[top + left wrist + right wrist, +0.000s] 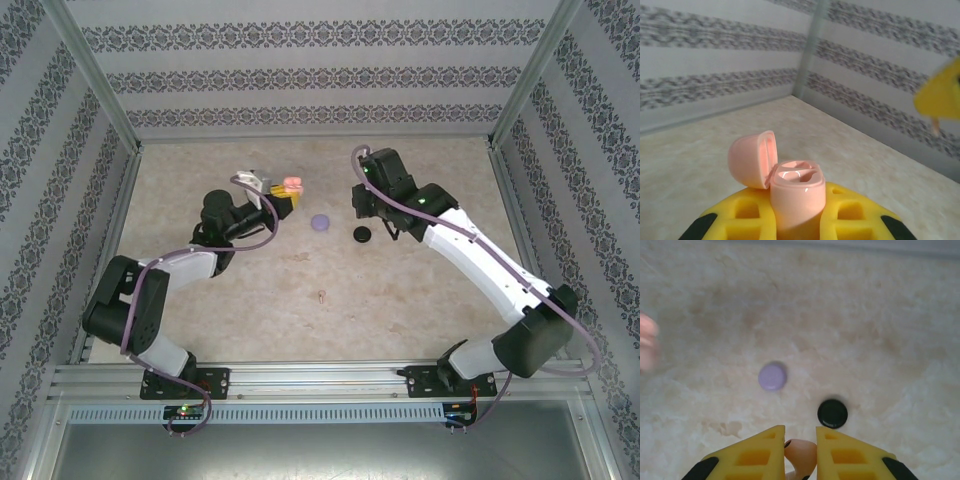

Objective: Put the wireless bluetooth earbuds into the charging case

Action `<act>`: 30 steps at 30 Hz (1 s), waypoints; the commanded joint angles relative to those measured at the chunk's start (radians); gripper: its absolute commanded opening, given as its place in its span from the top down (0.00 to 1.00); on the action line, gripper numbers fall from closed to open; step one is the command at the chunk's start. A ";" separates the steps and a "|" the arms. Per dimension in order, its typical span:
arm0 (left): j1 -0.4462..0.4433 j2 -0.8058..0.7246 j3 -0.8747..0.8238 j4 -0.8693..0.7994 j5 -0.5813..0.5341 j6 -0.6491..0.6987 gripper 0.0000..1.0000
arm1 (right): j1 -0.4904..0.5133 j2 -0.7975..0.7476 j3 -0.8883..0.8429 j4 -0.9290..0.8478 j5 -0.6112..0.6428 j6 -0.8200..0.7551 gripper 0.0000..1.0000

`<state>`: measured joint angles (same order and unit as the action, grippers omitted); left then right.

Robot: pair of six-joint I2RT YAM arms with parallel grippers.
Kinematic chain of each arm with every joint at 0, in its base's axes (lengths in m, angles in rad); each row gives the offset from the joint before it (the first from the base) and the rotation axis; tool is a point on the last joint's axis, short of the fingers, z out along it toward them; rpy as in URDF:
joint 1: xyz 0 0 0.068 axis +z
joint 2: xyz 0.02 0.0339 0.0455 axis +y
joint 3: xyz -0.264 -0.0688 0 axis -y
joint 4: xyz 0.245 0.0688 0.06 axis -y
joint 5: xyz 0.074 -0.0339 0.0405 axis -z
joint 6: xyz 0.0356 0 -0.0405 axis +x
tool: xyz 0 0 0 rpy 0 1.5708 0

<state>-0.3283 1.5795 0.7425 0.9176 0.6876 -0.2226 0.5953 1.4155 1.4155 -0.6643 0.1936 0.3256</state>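
Observation:
My left gripper point(797, 202) is shut on a pink charging case point(796, 192), which it holds upright above the table with its lid point(752, 159) flipped open to the left and two empty wells showing. From above, this case point(291, 186) sits at the left gripper point(283, 196). My right gripper point(800, 431) is shut on a pinkish-tan earbud point(801, 454), held between its yellow fingers point(757, 455). It hovers over the table to the right of the case point(647, 346). Another tiny pinkish-tan earbud point(321, 296) lies on the table nearer the arm bases.
A closed light purple round case point(772, 376) and a closed black round case point(832, 413) lie on the beige table point(420, 300) between the two grippers. Patterned walls and metal frame posts point(812, 50) enclose the table on three sides.

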 commanded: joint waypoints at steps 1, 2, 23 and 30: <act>-0.049 0.030 0.072 0.083 0.116 0.109 1.00 | -0.006 -0.044 0.030 0.070 -0.030 -0.107 0.82; -0.063 0.039 0.084 0.080 0.116 0.125 1.00 | -0.006 -0.053 0.028 0.087 -0.039 -0.122 0.82; -0.184 0.134 0.251 0.175 0.197 0.170 1.00 | 0.003 -0.222 -0.136 0.314 -0.150 -0.300 0.81; -0.193 0.128 0.261 0.164 0.249 0.175 1.00 | 0.009 -0.230 -0.145 0.332 -0.180 -0.279 0.81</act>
<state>-0.5045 1.7050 0.9775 1.0256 0.8837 -0.0593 0.5980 1.2068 1.2835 -0.3710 0.0444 0.0456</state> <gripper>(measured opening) 0.148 0.190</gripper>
